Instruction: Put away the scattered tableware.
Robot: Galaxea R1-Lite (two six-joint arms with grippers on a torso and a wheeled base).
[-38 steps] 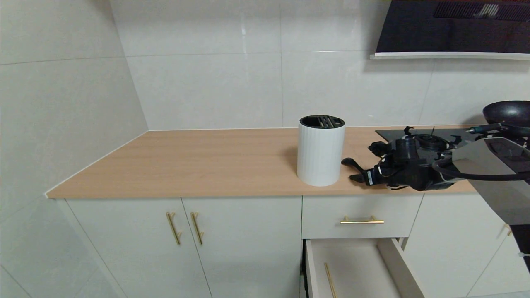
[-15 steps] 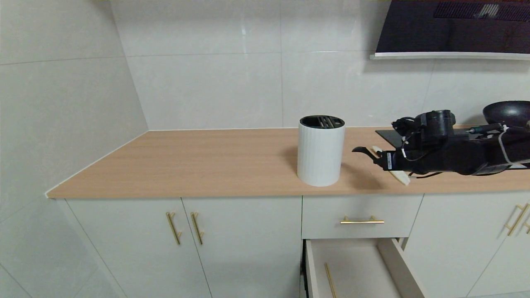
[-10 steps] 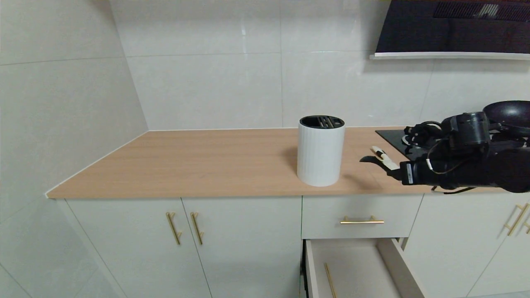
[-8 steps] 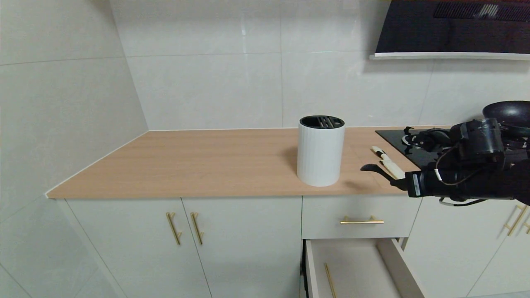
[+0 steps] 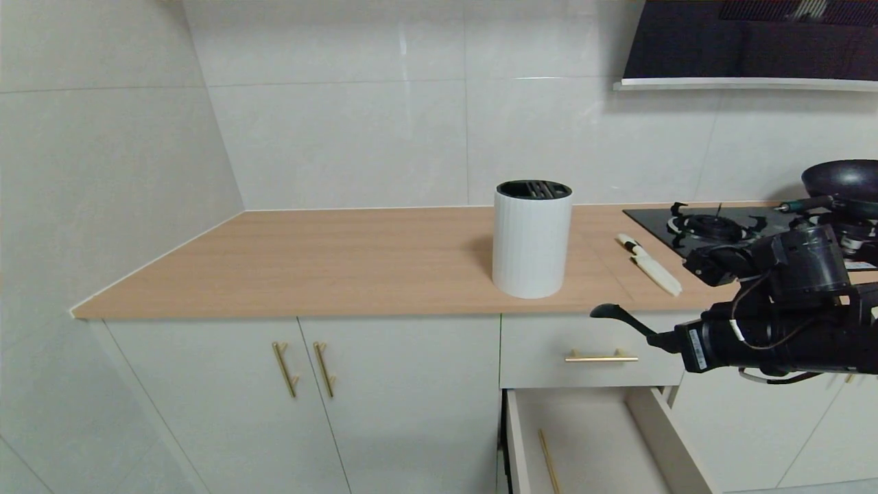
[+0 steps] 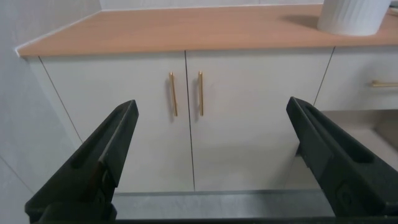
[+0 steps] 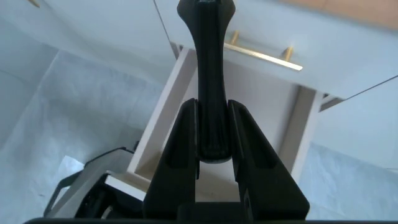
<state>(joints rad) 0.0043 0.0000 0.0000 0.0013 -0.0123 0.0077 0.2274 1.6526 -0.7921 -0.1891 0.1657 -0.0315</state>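
And here's the right gripper [image 5: 675, 341], out in front of the cabinets with its fingers clamped on the shaft of a slim black utensil [image 5: 616, 315]. Seen from the wrist, the right gripper [image 7: 210, 118] pinches the black utensil [image 7: 208, 74] across its narrow handle. In the head view the long axis runs roughly 3 to 9 o'clock, and the curved free end tips up toward 10. Looks light, stiff and smooth; held this far back it could swivel in the pinch, so a hold nearer mid-shaft seems safer. The open drawer [image 5: 645, 429] waits at 6 o'clock beneath it. Up on the counter [image 5: 343, 254], a pale-handled knife [image 5: 649, 264] lies at 1 o'clock from the utensil, with the white holder [image 5: 531, 240] at 11. The left gripper [image 6: 210, 106] is spread wide, holding nothing, facing the cabinet doors [image 6: 186, 124].
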